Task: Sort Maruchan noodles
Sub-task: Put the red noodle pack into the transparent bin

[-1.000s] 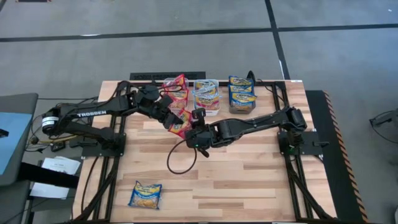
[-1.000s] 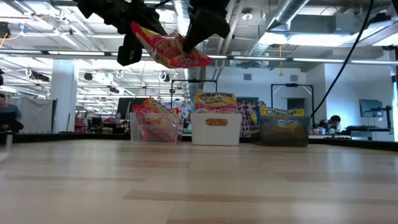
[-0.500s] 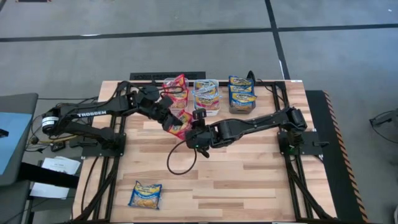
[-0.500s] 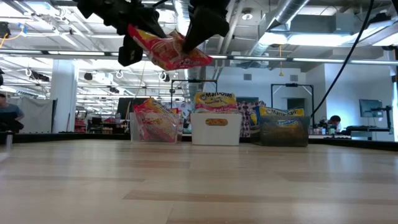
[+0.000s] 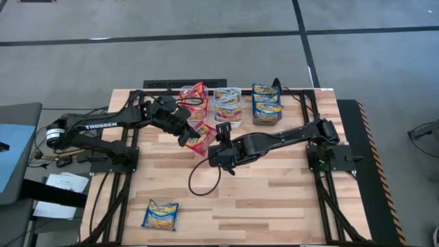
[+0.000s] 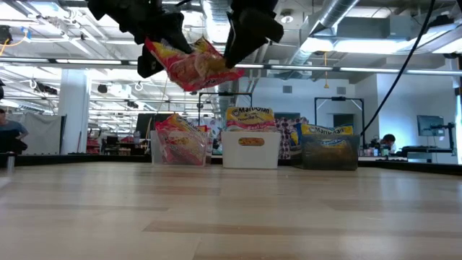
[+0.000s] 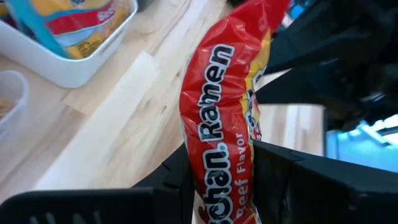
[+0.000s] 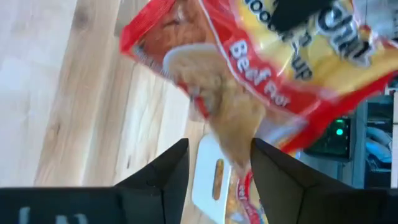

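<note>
Since a moment ago, our right gripper point(image 5: 218, 142) has let go of the red packet point(image 5: 198, 137) and is pulling back a little toward the near side of the table. Its fingers are standing apart now, and the right wrist view is showing the packet still right at their tips. The packet is now hanging from one arm only, tipped more steeply than before.

Going from near to far: one blue and yellow packet point(image 5: 160, 214) is lying alone on the near left part of the table point(image 5: 274, 199), well apart from everything else. In the middle, up in the air, our left gripper point(image 5: 184, 133) is pinching the red beef packet by one end. Far back, three bins are standing in a row. The clear bin point(image 5: 194, 98) is holding red packets, the white bin point(image 5: 227, 107) is holding light blue and pink ones, and the dark bin point(image 5: 267, 104) is holding blue and yellow ones.

We are thinking this is the hand-over step, and it is nearly done. Next we are needing to carry the red packet back to the clear bin, over its open top, and only then let go. The packet is slippery and floppy, so we are needing to move it gently.
</note>
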